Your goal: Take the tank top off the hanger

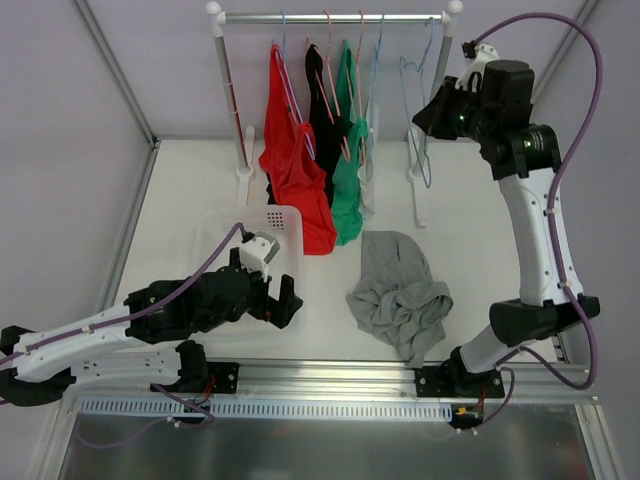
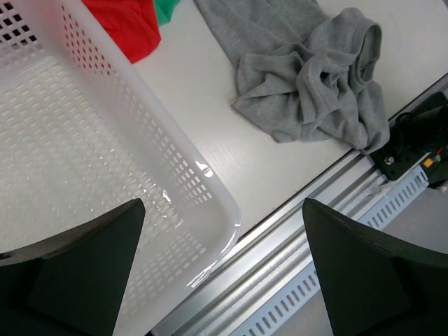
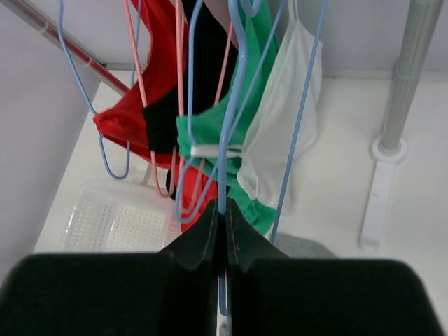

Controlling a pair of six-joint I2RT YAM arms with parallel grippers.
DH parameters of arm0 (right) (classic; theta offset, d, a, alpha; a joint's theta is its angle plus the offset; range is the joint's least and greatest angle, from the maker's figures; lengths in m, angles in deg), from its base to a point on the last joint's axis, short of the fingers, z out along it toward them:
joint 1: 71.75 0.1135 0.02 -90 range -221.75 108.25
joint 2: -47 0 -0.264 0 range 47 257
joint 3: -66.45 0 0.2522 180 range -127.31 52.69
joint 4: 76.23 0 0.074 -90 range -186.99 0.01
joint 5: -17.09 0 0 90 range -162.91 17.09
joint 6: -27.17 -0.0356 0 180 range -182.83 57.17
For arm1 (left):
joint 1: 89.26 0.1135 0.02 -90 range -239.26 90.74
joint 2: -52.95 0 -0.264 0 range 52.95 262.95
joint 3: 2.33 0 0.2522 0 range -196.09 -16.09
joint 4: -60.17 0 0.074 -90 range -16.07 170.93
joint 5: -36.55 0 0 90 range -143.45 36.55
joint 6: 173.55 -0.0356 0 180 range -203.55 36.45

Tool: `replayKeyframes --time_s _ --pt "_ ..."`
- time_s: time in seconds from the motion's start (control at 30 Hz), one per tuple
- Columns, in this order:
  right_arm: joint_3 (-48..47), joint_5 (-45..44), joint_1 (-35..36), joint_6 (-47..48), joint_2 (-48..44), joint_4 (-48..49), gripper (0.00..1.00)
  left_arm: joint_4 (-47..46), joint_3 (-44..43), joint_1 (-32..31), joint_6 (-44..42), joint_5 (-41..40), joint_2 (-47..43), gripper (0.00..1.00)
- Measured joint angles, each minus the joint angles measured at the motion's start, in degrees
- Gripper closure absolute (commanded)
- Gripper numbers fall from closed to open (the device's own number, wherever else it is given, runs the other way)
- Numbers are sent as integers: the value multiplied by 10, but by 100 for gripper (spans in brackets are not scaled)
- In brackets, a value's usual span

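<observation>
Clearly the grey tank top (image 1: 398,295) is off any hanger. It lies crumpled on the table (image 1: 190,180) near the front edge, between the two arm bases and a bit to the right of the white basket (image 1: 215,225). In the left wrist view the same top (image 2: 315,77) is bunched beside the basket (image 2: 91,140), apart from its wall, w/ the metal rail (image 2: 301,280) just in front.

Low over the near-right corner of the basket hovers the left gripper (image 1: 283,300). Its jaws are spread wide, w/ nothing between them. In its own cam the gripper (image 2: 220,280) shows two dark fingers (image 2: 77,273) far apart, one at each side of the frame.

Up high, at the right end of the clothes rack (image 1: 330,17), is the right gripper (image 1: 430,112). In the wrist view the gripper (image 3: 222,234) has its jaws pressed together on the thin wire of a blue hanger (image 3: 225,175).

On the rack hang approx. four garments close together: a red top (image 1: 295,170), a black one (image 1: 325,120), a green one (image 1: 350,190) and a white one (image 3: 280,126), on pink and blue hangers.
</observation>
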Motion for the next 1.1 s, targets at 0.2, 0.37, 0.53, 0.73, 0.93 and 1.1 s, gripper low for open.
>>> replayKeyframes --time_s 0.2,0.37,0.53,0.73,0.93,1.1 --pt "-129 46 -24 -10 113 23 100 22 54 0 -6 -7 -23 1" --pt "-151 57 -35 -24 163 45 100 32 65 0 -5 -13 -12 1" --pt "-153 59 -37 -26 201 51 100 32 65 0 -5 -14 -2 1" --pt "-117 61 -37 -25 198 80 85 32 65 0 -5 -15 -14 1" --pt "-87 59 -37 -25 181 85 31 34 47 0 -8 -19 -10 1" --pt "-32 59 -43 -28 125 84 0 5 -7 0 -25 -28 66 1"
